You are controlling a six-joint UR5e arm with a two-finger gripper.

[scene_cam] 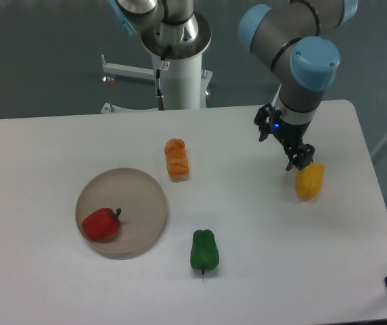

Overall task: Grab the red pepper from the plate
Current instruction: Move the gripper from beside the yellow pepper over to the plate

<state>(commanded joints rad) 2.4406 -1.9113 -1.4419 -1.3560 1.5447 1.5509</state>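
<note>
The red pepper (101, 224) is small and glossy with a short dark stem. It lies in the left half of the round beige plate (143, 196) at the table's front left. My gripper (300, 160) is far to the right, pointing down just above and left of a yellow pepper (310, 181). Its dark fingers are spread wide open with nothing visibly between them.
An orange pepper (176, 159) lies right of and behind the plate. A green pepper (204, 250) lies right of and in front of the plate. The robot's white base column (178, 74) stands at the table's back edge.
</note>
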